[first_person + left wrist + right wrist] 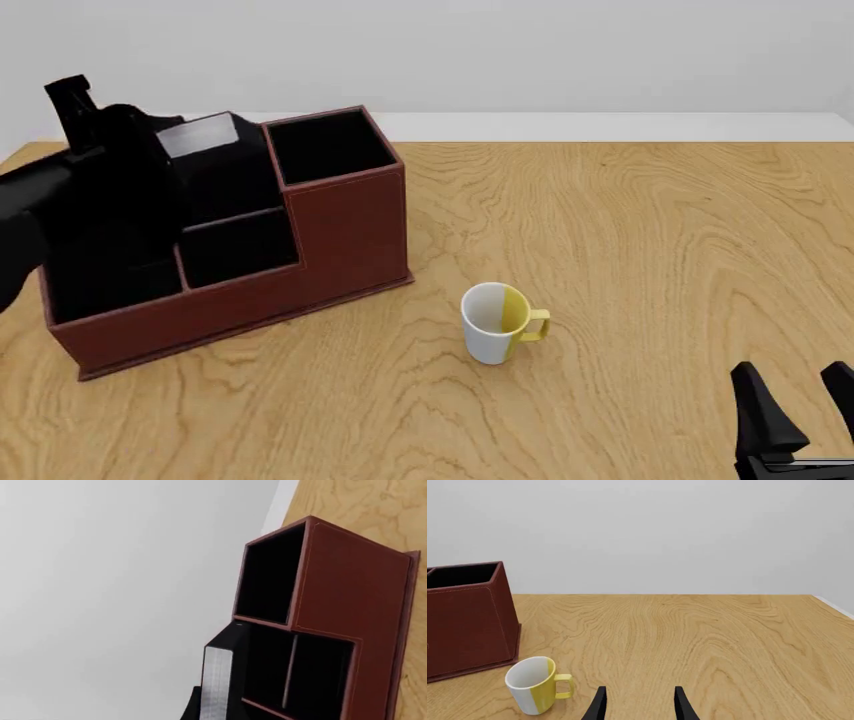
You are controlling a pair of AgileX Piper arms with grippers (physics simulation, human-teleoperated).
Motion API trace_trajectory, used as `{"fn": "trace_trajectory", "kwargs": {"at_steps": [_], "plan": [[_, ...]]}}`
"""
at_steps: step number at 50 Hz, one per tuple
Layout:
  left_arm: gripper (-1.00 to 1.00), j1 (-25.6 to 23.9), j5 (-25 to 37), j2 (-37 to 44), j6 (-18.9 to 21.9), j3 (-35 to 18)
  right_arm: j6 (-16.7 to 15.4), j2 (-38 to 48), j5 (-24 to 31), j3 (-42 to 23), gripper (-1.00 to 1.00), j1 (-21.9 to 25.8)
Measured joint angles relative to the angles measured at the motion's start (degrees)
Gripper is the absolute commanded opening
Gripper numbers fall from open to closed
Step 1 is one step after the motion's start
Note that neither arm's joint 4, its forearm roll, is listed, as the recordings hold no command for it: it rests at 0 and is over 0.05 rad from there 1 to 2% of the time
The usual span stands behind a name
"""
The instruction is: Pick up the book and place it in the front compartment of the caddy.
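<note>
In the left wrist view the book [217,680] sits clamped at the left gripper [200,705], white page edges showing, with the open compartments of the caddy [347,605] directly ahead of the jaws. In the front view the left gripper [140,160] holds the book [200,133] above the caddy [340,235], over its rear cells rather than the low front one, so I judge a release here would drop it into the wrong compartment or onto a divider. In the right wrist view the right gripper [639,702] hangs parted and empty, the mug [534,685] just off to one side of its jaws and the table [707,640] ahead.
</note>
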Motion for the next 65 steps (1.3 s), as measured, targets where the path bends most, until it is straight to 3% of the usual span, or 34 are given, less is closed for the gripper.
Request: {"fn": "trace_trajectory", "kwargs": {"at_steps": [25, 65], "plan": [[-1.00, -2.1, 11.1, 0.9, -4.5, -9.3, 0.0, 0.0, 0.0, 0.0, 1.00, 0.0], [-1.00, 1.0, 9.7, 3.0, -3.5, -7.1, 0.0, 0.0, 0.0, 0.0, 1.00, 0.0]]}}
